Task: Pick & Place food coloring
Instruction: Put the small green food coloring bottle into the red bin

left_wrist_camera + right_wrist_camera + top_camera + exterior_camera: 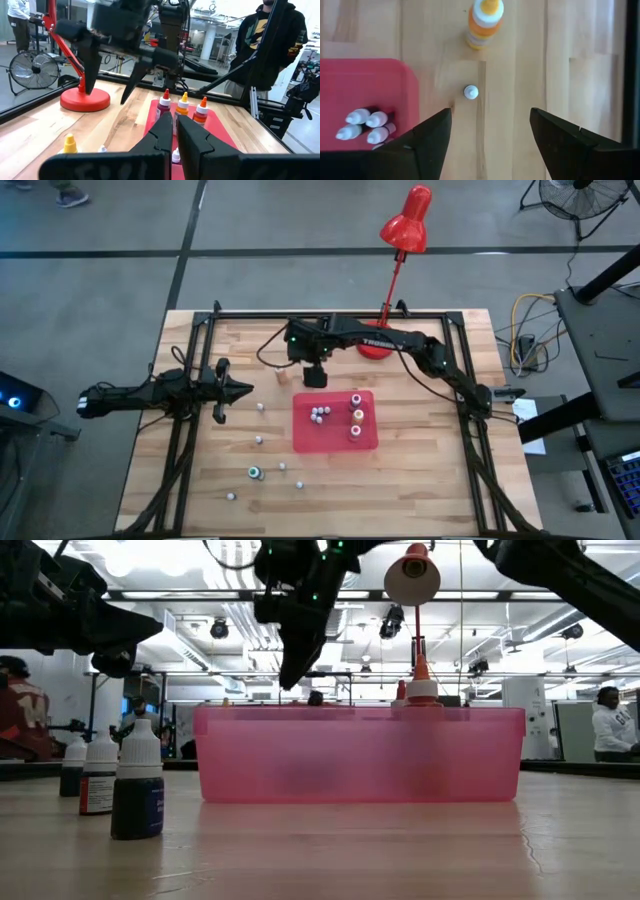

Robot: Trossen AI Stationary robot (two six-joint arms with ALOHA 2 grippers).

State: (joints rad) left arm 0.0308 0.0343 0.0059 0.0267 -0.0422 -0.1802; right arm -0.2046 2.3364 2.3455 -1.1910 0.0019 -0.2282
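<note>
The food coloring is a set of tiny bottles. Three taller ones (183,102) stand in the red tray (335,442) beside a cluster of white-capped ones (367,125). Others stand loose on the wood left of the tray (258,440); one of these is teal (255,472). My right gripper (490,130) hangs open above the table by the tray's far left corner, with a small white-capped bottle (471,92) and an orange bottle (482,22) just beyond its fingertips. My left gripper (175,132) is shut, level, at the table's left (240,390).
A red desk lamp's base (376,345) stands at the far edge behind the tray. A black frame (330,313) runs around the table. In the low view, three loose bottles (137,785) stand near the front left. People stand in the room beyond.
</note>
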